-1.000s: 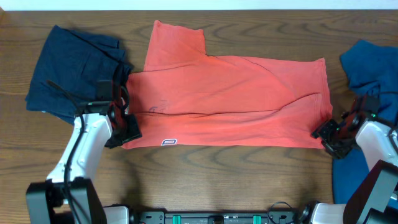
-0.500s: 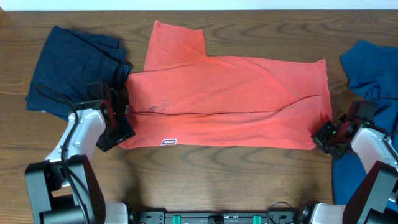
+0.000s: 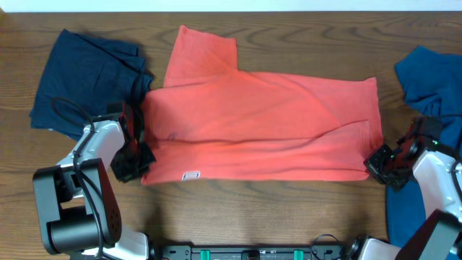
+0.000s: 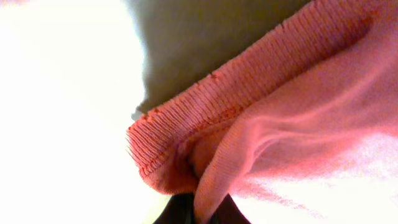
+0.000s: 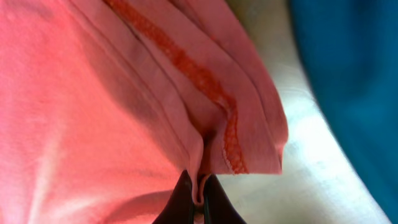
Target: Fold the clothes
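Note:
A coral-red shirt (image 3: pixel 260 123) lies spread across the middle of the wooden table, folded lengthwise, one sleeve pointing to the far edge. My left gripper (image 3: pixel 138 160) is shut on the shirt's near left corner; in the left wrist view the ribbed hem (image 4: pixel 211 118) bunches between the dark fingertips (image 4: pixel 171 214). At the near right corner my right gripper (image 3: pixel 380 162) is shut on the stitched hem (image 5: pixel 217 134), which is pinched between its fingers (image 5: pixel 183 196). Both corners sit slightly lifted off the table.
A dark navy garment (image 3: pixel 86 76) lies crumpled at the far left, close to my left arm. A blue garment (image 3: pixel 433 79) lies at the right edge, partly under my right arm. Bare wood (image 3: pixel 274 209) runs along the near edge.
Both grippers have shut on the shirt's near corners. The near edge of the shirt has shifted toward the front and its fold line still shows.

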`<state>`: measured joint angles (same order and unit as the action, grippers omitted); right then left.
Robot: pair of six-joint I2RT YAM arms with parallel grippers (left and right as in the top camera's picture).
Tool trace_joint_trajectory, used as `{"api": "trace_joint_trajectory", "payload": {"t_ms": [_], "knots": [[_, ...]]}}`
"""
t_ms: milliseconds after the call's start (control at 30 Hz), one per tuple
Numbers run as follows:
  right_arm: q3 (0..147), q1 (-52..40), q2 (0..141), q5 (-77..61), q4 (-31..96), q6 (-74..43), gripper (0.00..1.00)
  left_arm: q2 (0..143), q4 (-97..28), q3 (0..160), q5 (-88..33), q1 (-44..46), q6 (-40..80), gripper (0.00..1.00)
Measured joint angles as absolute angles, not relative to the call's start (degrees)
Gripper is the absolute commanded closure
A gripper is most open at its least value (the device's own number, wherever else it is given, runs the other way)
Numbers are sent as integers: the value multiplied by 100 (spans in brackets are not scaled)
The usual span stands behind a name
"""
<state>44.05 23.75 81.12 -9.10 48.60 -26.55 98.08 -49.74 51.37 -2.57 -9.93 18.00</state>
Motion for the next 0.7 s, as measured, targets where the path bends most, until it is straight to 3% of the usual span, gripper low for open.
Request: {"api": "trace_joint_trajectory", "payload": {"t_ms": [267, 467, 567, 700], "knots": [[4458, 2375, 7677, -574, 5811, -2655, 99, 9255, -6077, 5146, -104, -1240, 1800, 94], [4464, 2375, 7675, -482, 6106, -2652, 98, 8628, -6274, 5157, -99, -1245, 1802, 87], [4532, 2375, 7673, -445, 6296, -2652, 99, 8536, -6318, 5170, -106, -1247, 1813, 94], [4716, 2379, 7673, -421, 6543, -2626, 98, 8525, -6386, 5201, -119, -1251, 1820, 94]]}}
